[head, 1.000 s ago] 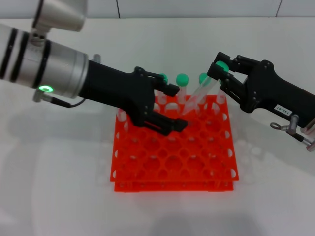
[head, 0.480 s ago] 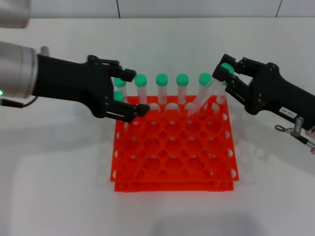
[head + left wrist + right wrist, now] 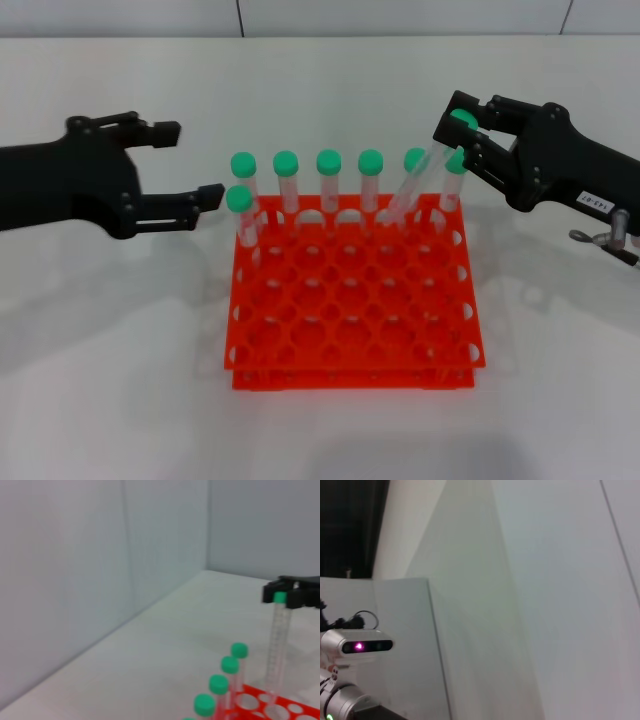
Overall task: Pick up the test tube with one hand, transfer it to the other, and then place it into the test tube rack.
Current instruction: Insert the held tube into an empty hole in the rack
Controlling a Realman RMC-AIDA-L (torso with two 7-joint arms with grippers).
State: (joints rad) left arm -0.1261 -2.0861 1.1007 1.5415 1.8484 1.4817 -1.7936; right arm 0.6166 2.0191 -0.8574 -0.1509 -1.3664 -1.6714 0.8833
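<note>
Right tool (image 3: 463,133): I saw it pinching the green cap of the tube (image 3: 415,185) at the rack's far right corner.
Tube: tilted, its lower end hanging free above the orange rack (image 3: 352,300).
Left tool (image 3: 188,162): off to the rack's left above the tabletop (image 3: 120,330), fingers spread, holding nothing.
Other tubes (image 3: 329,180): upright along the far row, and one in the next row at the left.

White tabletop (image 3: 330,70) against pale panelled walls

The table is smooth and matte, carrying soft grey shadows, and meets a light wall (image 3: 400,15) with thin dark vertical seams. In the left wrist view two plain grey-white walls (image 3: 75,580) join at a corner behind the surface under even, diffuse light.
</note>
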